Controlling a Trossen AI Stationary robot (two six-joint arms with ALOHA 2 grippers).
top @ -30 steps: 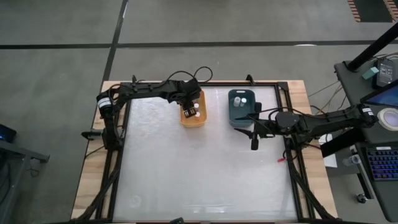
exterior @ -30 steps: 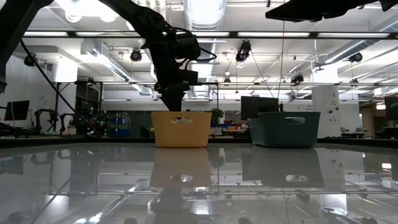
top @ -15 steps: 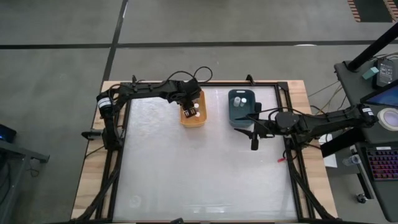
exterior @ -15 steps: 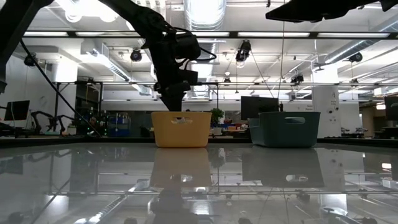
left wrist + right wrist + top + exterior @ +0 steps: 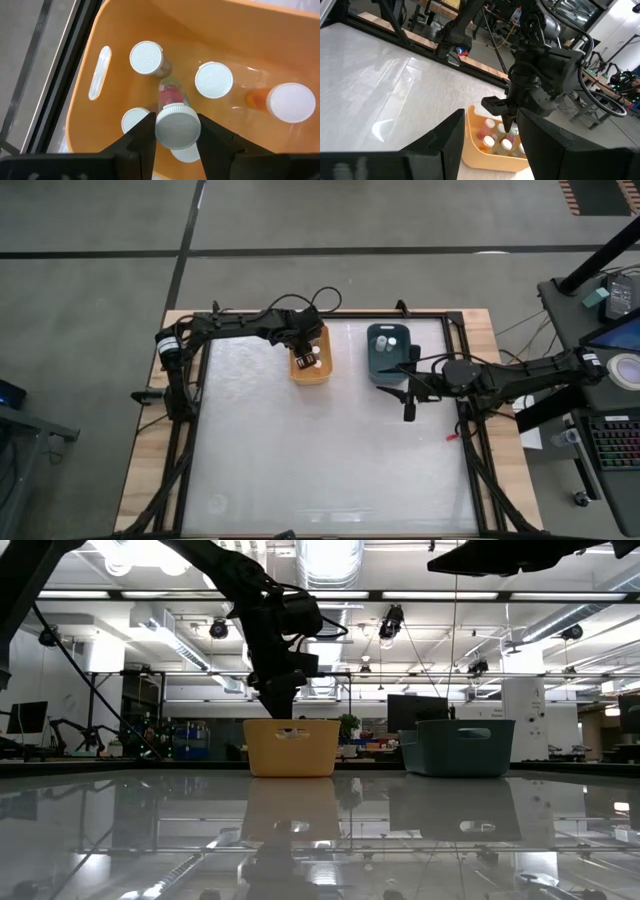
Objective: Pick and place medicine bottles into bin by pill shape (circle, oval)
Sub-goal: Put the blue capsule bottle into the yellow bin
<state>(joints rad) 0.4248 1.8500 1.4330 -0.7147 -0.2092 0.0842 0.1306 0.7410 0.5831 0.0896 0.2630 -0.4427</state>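
Left jaws (image 5: 177, 131): clamped on a medicine bottle (image 5: 177, 127) by its cap, directly above the orange bin (image 5: 311, 366).
Bottle axis: upright; release path straight down.
Right jaws (image 5: 408, 405): spread, empty, beside the teal bin (image 5: 386, 353).

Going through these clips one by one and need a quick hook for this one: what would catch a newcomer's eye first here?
The left gripper hangs inside the orange bin at the table's far side, its fingers shut on a white-capped medicine bottle above several bottles already in there. Beside it sits the teal bin with a few white caps, and the right gripper waits, open, just in front of that bin.
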